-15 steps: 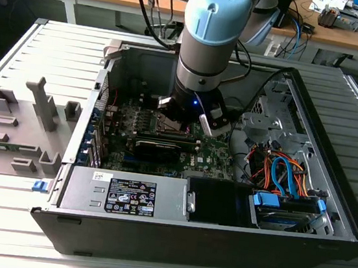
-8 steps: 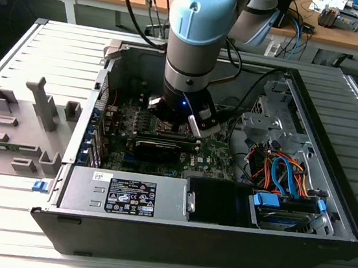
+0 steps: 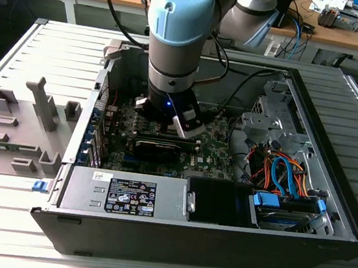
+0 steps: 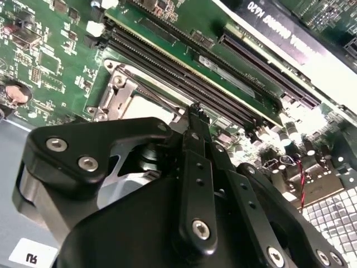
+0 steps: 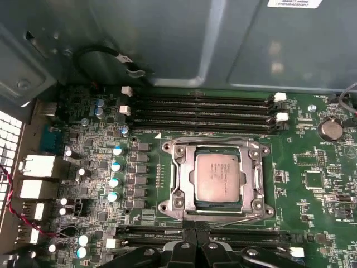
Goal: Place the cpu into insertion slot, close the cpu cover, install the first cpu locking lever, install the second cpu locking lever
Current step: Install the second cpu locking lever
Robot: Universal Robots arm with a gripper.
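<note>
The cpu (image 5: 218,177) lies square in the insertion slot (image 5: 177,180) — hand (image 5: 195,244) beside its edge.

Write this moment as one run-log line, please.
silvery square cpu: seated in green-board socket | silvery metal frame cover: closed over chip | gripper: beside socket, fingers shut

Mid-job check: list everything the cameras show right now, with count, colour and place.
computer case: one, dark grey, open, on the slatted table.
circuit board: one, green, on the case floor.
cpu: one, silvery-grey, seated in the insertion slot.
insertion slot: one, metal-rimmed, mid-board beside the long black slots.
cpu cover: one, silvery-grey frame, lying down around the cpu.
long black slots: several, in two banks on either side of the socket.
power supply: one, grey, along the case's near wall.
cable bundle: orange and blue, the exterior view's right.
grey fixtures: several, the exterior view's left of the case.
arm: one, blue-grey, over the board.
gripper: one, black, at the socket's edge.
</note>
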